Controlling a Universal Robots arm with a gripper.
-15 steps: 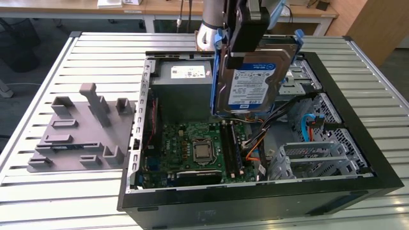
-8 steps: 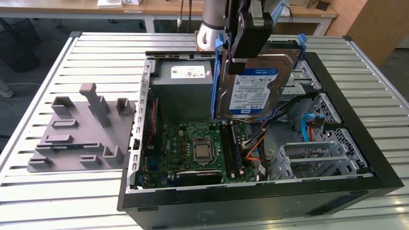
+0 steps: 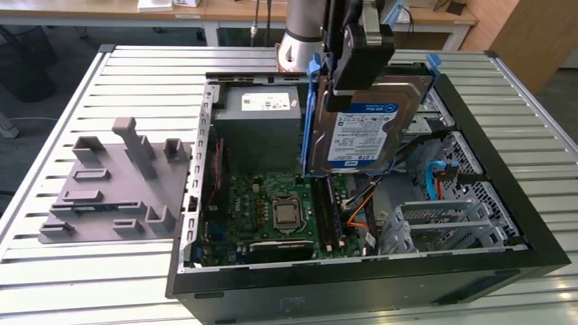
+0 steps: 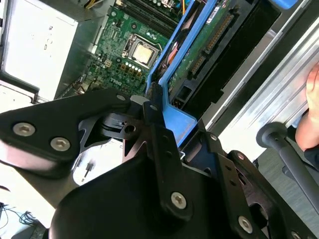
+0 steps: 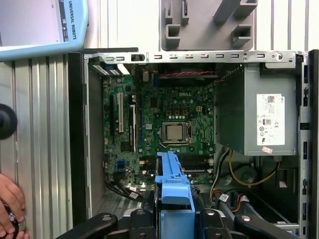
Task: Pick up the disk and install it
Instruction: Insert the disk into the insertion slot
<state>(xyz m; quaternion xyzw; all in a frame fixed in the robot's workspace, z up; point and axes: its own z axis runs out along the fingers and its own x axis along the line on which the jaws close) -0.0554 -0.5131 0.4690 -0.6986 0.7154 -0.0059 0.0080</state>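
Silver-grey disk [image 3: 366, 132], white-and-blue label, blue edge rails, hanging upright over the open computer case [image 3: 361, 286]

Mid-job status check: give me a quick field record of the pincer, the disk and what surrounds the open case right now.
pincer: shut on the disk's blue carrier edge
disk: held up on edge over the open case, label facing the exterior view, not yet seated
case: open, lying on the slatted table
motherboard: exposed in the case, below the disk
power supply: inside the case, to the exterior view's left of the disk
grey fixture: on the table outside the case
hand: a person's, at the table edge in the first wrist view
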